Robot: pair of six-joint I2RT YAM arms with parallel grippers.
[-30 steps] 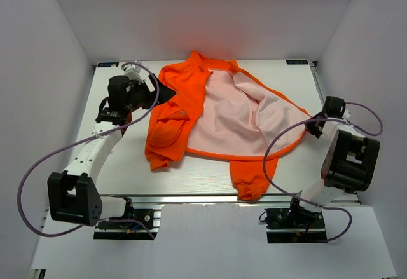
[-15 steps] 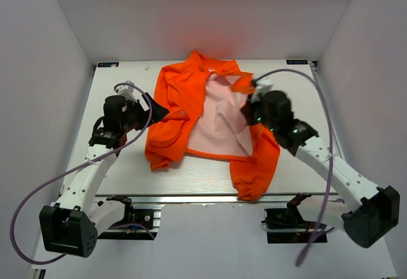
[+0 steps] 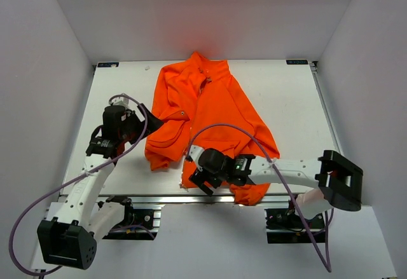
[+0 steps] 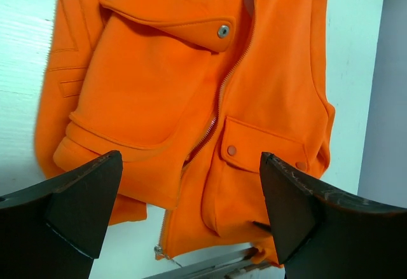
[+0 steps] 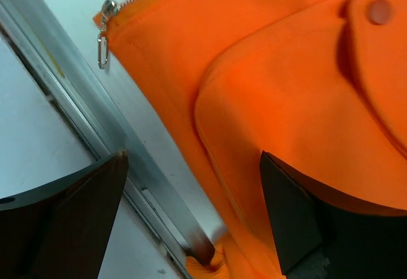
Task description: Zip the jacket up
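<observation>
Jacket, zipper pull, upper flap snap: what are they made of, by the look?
Jacket: soft matte fabric, exact weave unclear; it folds and creases. Zipper pull: likely metal, silvery and shiny. Snap on the upper flap: probably metal, with a grey glint; could be coated plastic.

Jacket (image 3: 203, 110) spread on the table (image 3: 292, 95), collar at the far side.
The left gripper (image 3: 145, 116) sits just beside the sleeve on the left; the right gripper (image 3: 196, 177) is over the near hem, jaws above it — the zipper pull (image 5: 103, 49) lies at that hem's corner, next to the front rail (image 5: 76, 101).
</observation>
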